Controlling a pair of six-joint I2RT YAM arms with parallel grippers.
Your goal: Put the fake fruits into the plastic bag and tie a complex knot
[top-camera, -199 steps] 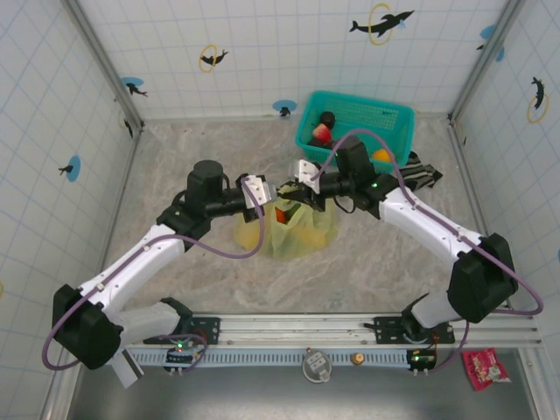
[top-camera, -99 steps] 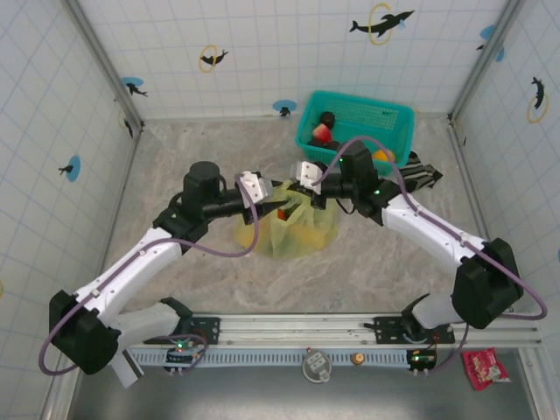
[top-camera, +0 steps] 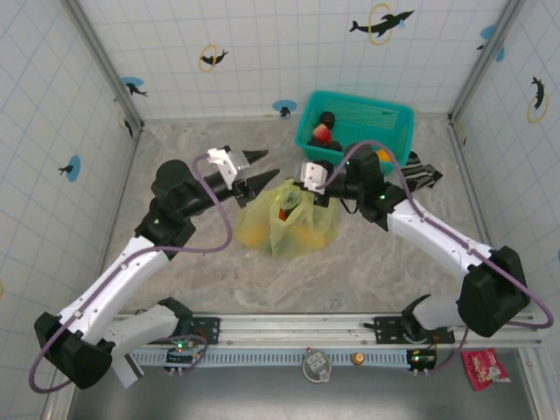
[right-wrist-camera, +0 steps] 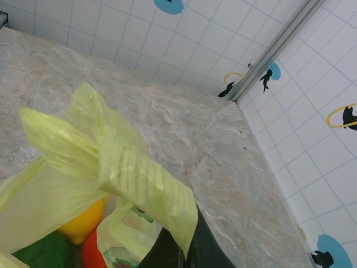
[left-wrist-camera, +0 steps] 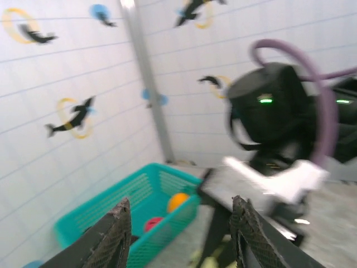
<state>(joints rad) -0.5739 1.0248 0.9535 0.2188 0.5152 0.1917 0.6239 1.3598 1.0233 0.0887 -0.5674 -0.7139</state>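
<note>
Pinching one handle (right-wrist-camera: 139,178) of the plastic bag (top-camera: 293,229) tight, the right gripper (right-wrist-camera: 184,245) sits just in front of the teal basket (top-camera: 395,112), the bag with fake fruits (right-wrist-camera: 83,223) inside slumped on that same near side, while the left gripper (top-camera: 261,166) gapes empty, further left of the basket.

Bright, even, diffuse lighting; shadows faint. Top view sharp. Left wrist view heavily motion-blurred. Right wrist view crisp; plastic bag (right-wrist-camera: 139,178) glows translucent.

Left claw (top-camera: 260,165) points toward the right arm, fingers spread apart; right claw (top-camera: 289,198) points leftward, fingers pressed together.
</note>
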